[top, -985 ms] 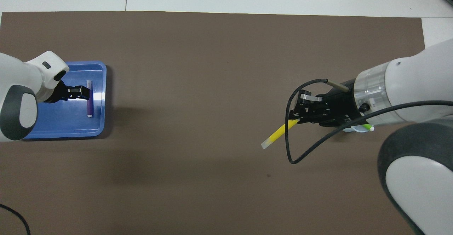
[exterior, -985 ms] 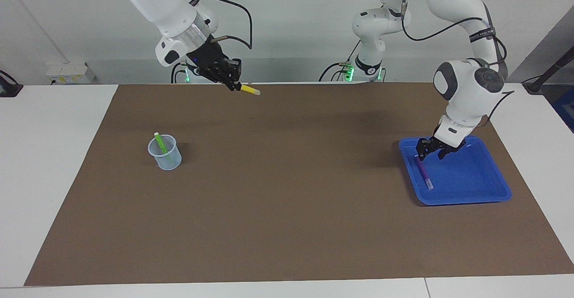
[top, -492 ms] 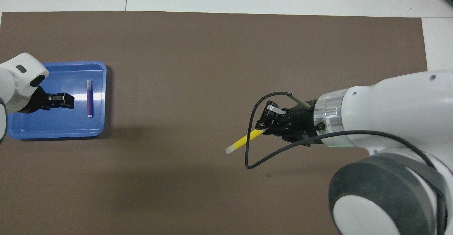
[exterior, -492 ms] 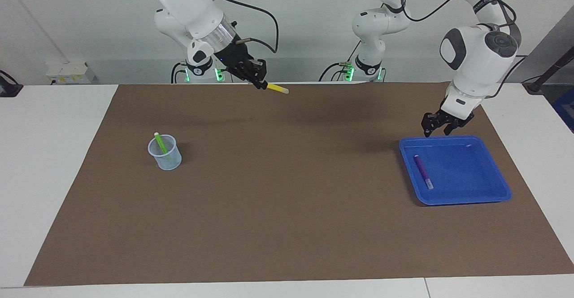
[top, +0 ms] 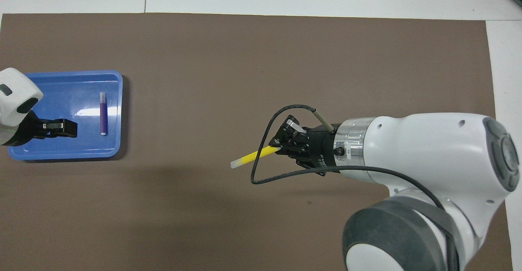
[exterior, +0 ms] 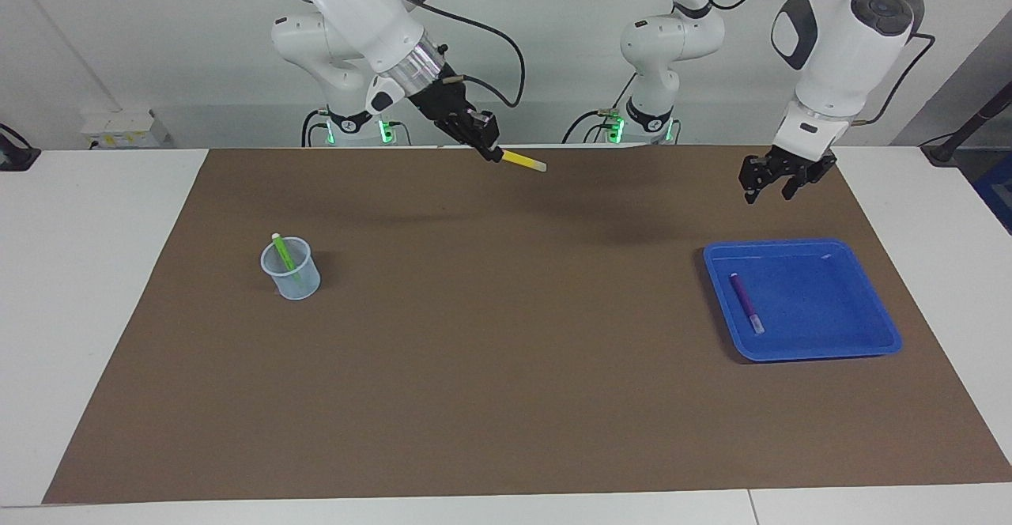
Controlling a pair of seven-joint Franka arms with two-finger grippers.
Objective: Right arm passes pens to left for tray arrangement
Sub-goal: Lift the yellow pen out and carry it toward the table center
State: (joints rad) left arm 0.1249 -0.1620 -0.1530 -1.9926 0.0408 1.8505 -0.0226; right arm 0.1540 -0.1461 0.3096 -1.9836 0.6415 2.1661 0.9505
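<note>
A: The right gripper (exterior: 492,152) hung clamped on the yellow pen (exterior: 525,161), high over the mat (exterior: 506,398) well away from the tray (exterior: 885,327). The whitish end jutted out past its fingertips, toward the tray's end.

B: Left gripper (exterior: 768,185) was spread and empty above the tray's robot-side rim. I'd say it should meet that free end squarely, then grip before the right lets go.

A: The purple pen (exterior: 744,302) lay in the tray; the green pen (exterior: 282,252) stood in the cup (exterior: 292,276).

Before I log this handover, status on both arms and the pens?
Right end effector shut on yellow pen, airborne mid-mat. Left end effector open, empty, raised near tray. Purple pen in tray, green pen in cup. Path clear.
</note>
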